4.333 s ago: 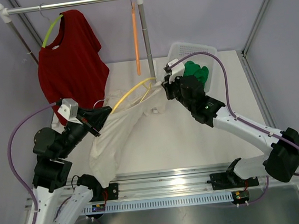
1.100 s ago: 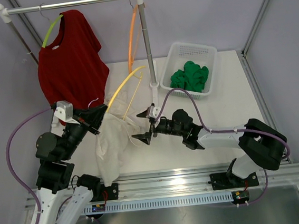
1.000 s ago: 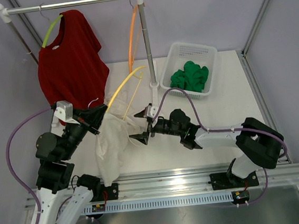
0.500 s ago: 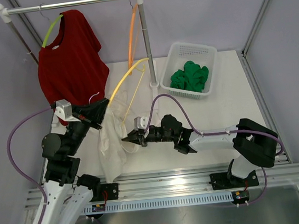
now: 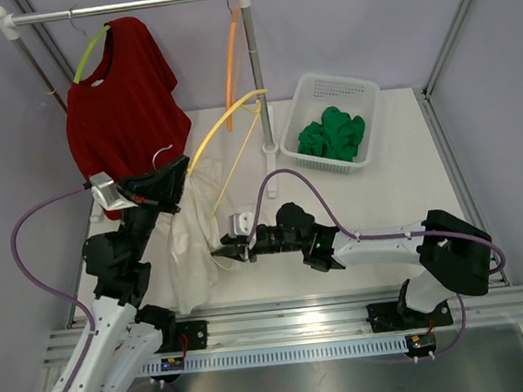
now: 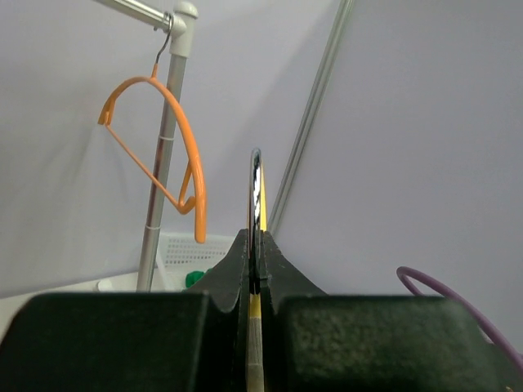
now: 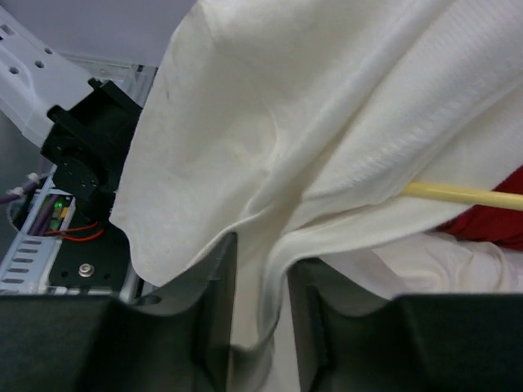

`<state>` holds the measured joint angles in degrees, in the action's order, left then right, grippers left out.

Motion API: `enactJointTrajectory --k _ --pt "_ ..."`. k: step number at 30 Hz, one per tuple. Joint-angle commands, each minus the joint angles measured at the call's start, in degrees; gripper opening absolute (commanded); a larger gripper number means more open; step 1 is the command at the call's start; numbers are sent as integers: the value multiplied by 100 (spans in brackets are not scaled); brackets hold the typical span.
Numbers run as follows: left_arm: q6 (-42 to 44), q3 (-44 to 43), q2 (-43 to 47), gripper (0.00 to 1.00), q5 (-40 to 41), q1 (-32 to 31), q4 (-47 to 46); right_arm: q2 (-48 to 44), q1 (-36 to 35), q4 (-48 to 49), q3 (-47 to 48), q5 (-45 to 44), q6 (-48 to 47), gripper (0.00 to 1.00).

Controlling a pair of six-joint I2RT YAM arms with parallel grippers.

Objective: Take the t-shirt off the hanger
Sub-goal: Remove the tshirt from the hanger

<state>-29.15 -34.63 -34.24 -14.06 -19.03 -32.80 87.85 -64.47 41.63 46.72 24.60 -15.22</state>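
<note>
Three hangers [image 5: 222, 126], two t-shirts [image 5: 191, 251], one basket [image 5: 329, 86]

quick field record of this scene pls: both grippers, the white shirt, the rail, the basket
left gripper: shut on yellow hanger
right gripper: opening, a fold of white t-shirt between its fingers
white t-shirt: one part of the yellow hanger inside it, rest of hanger bare
rail: red t-shirt on green hanger; bare orange hanger
basket: green cloth

Cream t-shirt [image 5: 191, 251]: crumpled, bunched on low end of yellow hanger [image 5: 226, 118], hanging limp, left of rack post [image 5: 255, 67]; hanger tilted, high end beside post
</note>
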Motion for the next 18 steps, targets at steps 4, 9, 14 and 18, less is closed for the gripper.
enactJointTrajectory --k 4,9,14,18 --pt "163 -246 391 0 430 13 -843 -541 -189 -348 39 -1535 116 87" --pt "444 -667 532 0 712 13 237 -1128 -189 -645 -137 -2082 107 91" --pt "550 -800 594 0 844 13 871 -1604 -198 -875 -58 -1941 213 84" --pt "559 -799 603 0 897 13 941 -1728 -189 -981 275 -1933 292 74"
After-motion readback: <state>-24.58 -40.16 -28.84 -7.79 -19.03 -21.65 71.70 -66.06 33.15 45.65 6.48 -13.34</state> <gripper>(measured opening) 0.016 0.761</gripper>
